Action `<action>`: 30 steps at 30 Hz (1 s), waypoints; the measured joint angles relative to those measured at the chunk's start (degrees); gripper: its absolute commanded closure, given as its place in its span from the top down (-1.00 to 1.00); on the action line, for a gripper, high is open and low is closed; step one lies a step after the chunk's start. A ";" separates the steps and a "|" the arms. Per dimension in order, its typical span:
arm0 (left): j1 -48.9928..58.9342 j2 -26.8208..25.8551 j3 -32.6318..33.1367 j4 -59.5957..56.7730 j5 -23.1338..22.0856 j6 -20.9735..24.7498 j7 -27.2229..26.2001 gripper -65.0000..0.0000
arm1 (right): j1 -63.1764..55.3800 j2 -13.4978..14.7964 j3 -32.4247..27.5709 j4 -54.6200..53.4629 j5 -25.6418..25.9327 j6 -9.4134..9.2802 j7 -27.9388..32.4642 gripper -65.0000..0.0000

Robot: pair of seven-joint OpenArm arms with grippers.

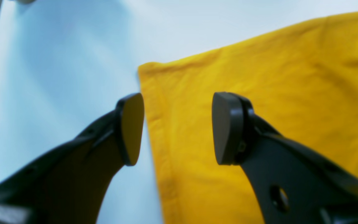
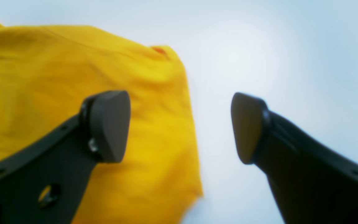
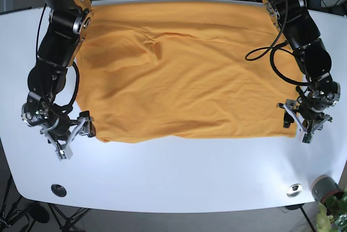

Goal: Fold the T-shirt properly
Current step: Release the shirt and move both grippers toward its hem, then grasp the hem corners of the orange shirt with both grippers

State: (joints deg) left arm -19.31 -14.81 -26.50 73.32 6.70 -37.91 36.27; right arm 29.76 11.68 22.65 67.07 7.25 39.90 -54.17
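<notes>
Table [image 3: 179,178] white, under yellow T-shirt [image 3: 184,69].

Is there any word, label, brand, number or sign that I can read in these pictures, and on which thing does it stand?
None can be read in any view.
T-shirt: plain yellow, no print or tag showing.
Table: plain white, no marks.
Left gripper and right gripper: black fingers, no lettering visible; both wrist views are blurred.
</notes>
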 measured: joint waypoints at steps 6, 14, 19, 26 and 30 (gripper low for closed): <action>0.07 -0.04 0.24 -1.73 0.00 5.05 -3.39 0.01 | 6.03 -0.24 -0.98 -14.49 -2.75 0.02 9.68 0.48; 0.13 -0.13 0.22 -1.60 0.13 5.09 -3.37 0.00 | 9.64 0.33 -0.98 -30.93 -9.57 -0.26 23.87 0.48; 0.26 -0.50 0.20 -1.49 0.15 5.11 -3.34 0.00 | 9.25 1.73 -0.98 -33.88 -12.22 -2.91 29.53 0.48; 1.01 -0.63 0.20 -1.42 0.15 5.11 -3.39 0.00 | 8.59 4.37 -0.94 -38.42 -12.66 -6.03 34.51 0.48; 1.86 -0.61 0.20 -1.42 0.17 5.11 -3.30 0.00 | 7.30 3.78 -0.92 -38.99 -12.59 -5.95 34.84 0.48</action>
State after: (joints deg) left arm -17.45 -15.42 -26.30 71.90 6.87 -32.80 32.97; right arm 37.06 15.46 21.74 28.08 -5.34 33.95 -19.33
